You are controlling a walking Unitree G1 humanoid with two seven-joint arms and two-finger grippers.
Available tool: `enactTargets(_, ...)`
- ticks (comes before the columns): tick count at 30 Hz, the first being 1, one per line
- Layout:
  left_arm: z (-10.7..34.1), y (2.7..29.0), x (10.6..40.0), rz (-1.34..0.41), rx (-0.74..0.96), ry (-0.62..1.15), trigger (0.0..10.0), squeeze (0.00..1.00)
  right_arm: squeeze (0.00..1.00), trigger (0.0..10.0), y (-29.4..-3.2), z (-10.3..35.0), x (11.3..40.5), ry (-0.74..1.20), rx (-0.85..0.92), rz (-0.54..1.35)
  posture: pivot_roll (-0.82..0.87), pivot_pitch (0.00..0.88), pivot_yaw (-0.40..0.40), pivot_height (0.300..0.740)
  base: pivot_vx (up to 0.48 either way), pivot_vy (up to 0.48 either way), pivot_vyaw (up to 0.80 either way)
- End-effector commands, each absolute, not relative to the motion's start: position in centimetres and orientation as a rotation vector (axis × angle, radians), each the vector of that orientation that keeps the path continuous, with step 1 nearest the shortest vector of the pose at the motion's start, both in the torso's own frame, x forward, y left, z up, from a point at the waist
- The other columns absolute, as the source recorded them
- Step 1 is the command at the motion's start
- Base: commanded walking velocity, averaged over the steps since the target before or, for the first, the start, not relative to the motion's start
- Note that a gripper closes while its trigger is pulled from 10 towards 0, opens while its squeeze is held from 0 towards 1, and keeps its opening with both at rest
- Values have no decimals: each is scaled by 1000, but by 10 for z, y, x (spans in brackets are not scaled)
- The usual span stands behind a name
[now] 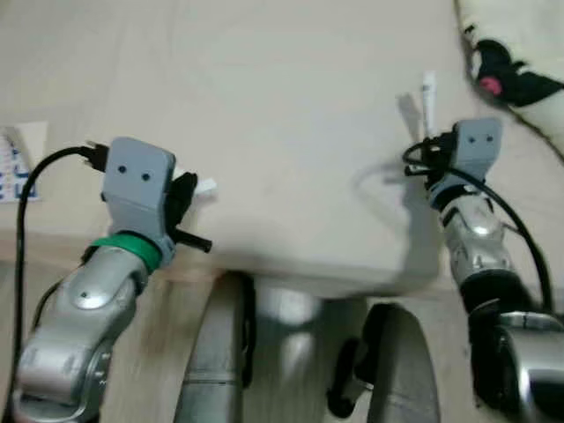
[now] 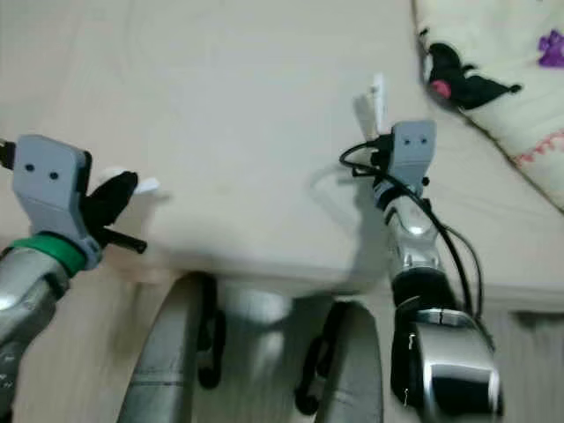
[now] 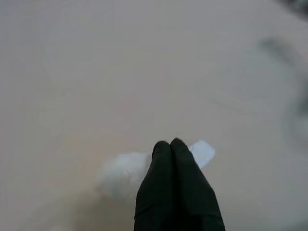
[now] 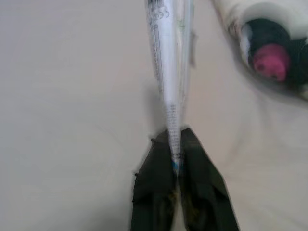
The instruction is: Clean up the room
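Note:
My left gripper (image 1: 189,190) hovers over the front left part of a beige bed (image 1: 282,106). Its fingers (image 3: 174,187) are pressed together, and a small white scrap of paper (image 3: 203,152) sticks out past the tips, also seen as the white scrap (image 1: 205,187). My right gripper (image 4: 174,137) is further right and is shut on the lower end of a thin white printed wrapper (image 4: 168,72). The wrapper (image 2: 377,95) stands upright above the bed.
A cream blanket with a black and pink character (image 2: 458,79) lies at the bed's far right. A sheet with blue print (image 1: 16,163) sits at the left edge. The bed's front edge (image 1: 291,278) is right above my legs (image 1: 216,370).

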State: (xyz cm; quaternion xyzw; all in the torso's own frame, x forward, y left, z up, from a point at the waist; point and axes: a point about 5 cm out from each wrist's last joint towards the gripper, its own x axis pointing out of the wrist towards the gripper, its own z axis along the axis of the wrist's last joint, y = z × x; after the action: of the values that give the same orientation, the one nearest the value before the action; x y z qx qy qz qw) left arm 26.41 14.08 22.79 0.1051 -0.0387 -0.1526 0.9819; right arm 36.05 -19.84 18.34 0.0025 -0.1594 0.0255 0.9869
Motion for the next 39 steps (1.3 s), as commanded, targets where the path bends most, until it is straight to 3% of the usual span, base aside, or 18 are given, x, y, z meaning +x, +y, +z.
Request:
enactTargets(1,217,128,267,-379,214,-101,10000,0,0,10000,-179,187,338,-383,52,74,57,175,9,595,0,0,0)
enactTargets(6,207,123,285,-367,221,-135,10000,0,0,10000,-159,184,327,-422,128,100,-4,111,1,595,0,0,0)
enactTargets(12,196,116,299,-351,201,-156,10000,0,0,10000,-161,184,322,-421,166,105,-39,47,6,595,0,0,0)
enactTargets(39,185,98,326,-339,117,-205,10000,0,0,10000,-169,167,309,-363,173,57,-60,2,32,680,0,0,0)
